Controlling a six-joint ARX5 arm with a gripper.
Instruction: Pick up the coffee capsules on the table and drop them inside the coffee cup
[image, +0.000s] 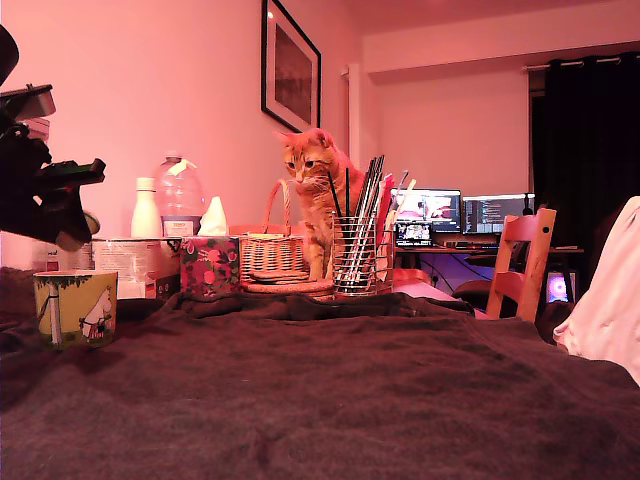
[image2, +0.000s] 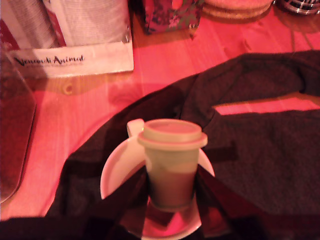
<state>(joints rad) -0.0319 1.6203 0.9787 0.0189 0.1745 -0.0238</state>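
**Cream capsule held over the mug's mouth**

The gripper (image2: 171, 200) is clenched on one cream-white capsule (image2: 172, 165), its dark fingers (image2: 131, 197) pressing the tapered body from both sides, wide rimmed top facing the wrist camera. Directly beneath it is the white inside of the coffee cup (image2: 116, 167), whose round rim rings the capsule. In the exterior view the arm (image: 40, 180) hangs above the cup (image: 76, 308) at the far left of that view.

The cup stands near the blanket's back edge; in the wrist view the dark blanket (image2: 260, 150) ends just beyond it and bare wood of the table (image2: 165, 55) shows. A fold in the blanket leaves a slit of wood near the cup. To the exterior view's right of the cup the blanket (image: 330, 400) lies wide and free of objects.

Behind the cup along the table's back edge stand a white labelled box (image: 130, 262), a floral box (image: 210, 266), a wicker basket (image: 272, 255) and a wire-mesh holder (image: 357, 255) full of pens. A white bottle (image: 146, 208) and a clear jug (image: 180, 195) rise behind the box. An orange cat (image: 318, 190) stands between basket and holder. Further back are a wooden chair (image: 522, 265) and two lit monitors (image: 460, 212).

Count: one capsule visible, one cup, one gripper.
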